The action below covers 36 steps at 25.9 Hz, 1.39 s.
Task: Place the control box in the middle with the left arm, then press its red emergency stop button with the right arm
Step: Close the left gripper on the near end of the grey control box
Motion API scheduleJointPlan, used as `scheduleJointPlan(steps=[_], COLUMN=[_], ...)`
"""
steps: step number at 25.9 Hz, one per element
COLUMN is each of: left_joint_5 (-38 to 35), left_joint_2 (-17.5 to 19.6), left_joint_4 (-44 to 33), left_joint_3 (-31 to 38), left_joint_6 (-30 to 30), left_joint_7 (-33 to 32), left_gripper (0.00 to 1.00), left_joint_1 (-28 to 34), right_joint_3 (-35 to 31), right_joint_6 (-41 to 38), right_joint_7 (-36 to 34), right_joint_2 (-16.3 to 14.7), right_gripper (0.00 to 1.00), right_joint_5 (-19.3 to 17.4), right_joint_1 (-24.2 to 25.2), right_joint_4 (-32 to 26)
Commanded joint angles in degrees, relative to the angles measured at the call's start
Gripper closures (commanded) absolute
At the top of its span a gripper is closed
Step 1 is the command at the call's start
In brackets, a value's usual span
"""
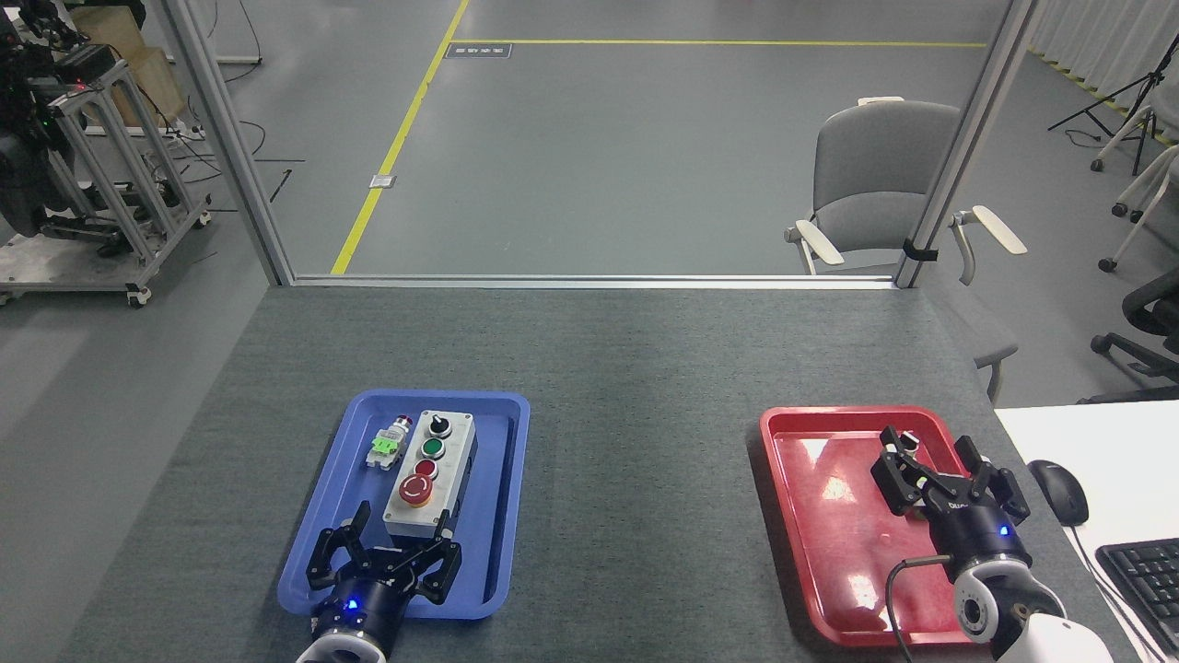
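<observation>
Since the box had not yet been lifted, these lines held for the grasp:

Control box: the control box (pixel 429 474) lay inside the blue tray (pixel 322 516), just ahead of the left tool (pixel 393 543), its near short end between the spread fingers.

Emergency stop: the red emergency stop button (pixel 416 490) sat at the end of the lid nearest the left tool, well apart from the right tool (pixel 939 470).

Loose part: a small white-and-green switch part (pixel 387 447) lay just beside the box, ahead and to the left of the left tool; a careless close could have nudged it.

Left tool: fingers apart, empty, low over the tray's near end.

Right tool: fingers apart, empty, over the red tray (pixel 811 516).

Step in hand, as judged: closing on the box's long sides.

Doing it well: advance until the fingers flanked the black base, keeping clear of the mushroom head, then clamp squarely.

Destination: the bare grey surface (pixel 636 460) to the right of the left tool, between both trays.

Risk: catching the tray's rim on the way out.
</observation>
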Motion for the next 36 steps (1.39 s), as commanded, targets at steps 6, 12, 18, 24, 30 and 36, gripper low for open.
scheduleJointPlan(steps=[6,12,18,24,30,36], left_joint_5=[-0.3,-0.3,-0.2,0.1,0.4,0.5], left_joint_2=[-0.1,0.0,-0.1,-0.4,-0.6,-0.7], left_joint_4=[3.6,7.4,10.9,13.4,15.3,15.7], left_joint_3=[0.0,0.0,0.0,0.0,0.0,0.0], left_joint_6=[0.5,0.4,0.4,0.6,0.3,0.4], left_joint_7=[1.0,1.2,2.7,2.8,2.7,2.7], left_gripper=[0.00,0.00,0.00,0.02,0.18,0.29], left_joint_1=[-1.5,-3.6,-5.4,-6.5,-7.7,-7.8], right_joint_3=[0.0,0.1,0.0,0.1,0.0,0.0], right_joint_6=[0.0,0.0,0.0,0.0,0.0,0.0], right_joint_7=[0.0,0.0,0.0,0.0,0.0,0.0], right_joint_2=[0.1,0.2,0.2,0.3,0.3,0.2], right_gripper=[0.00,0.00,0.00,0.00,0.00,0.00], right_joint_5=[0.0,0.0,0.0,0.1,0.0,0.0], right_joint_1=[0.0,0.1,0.0,0.0,0.0,0.0], right_joint_4=[0.0,0.0,0.0,0.0,0.0,0.0])
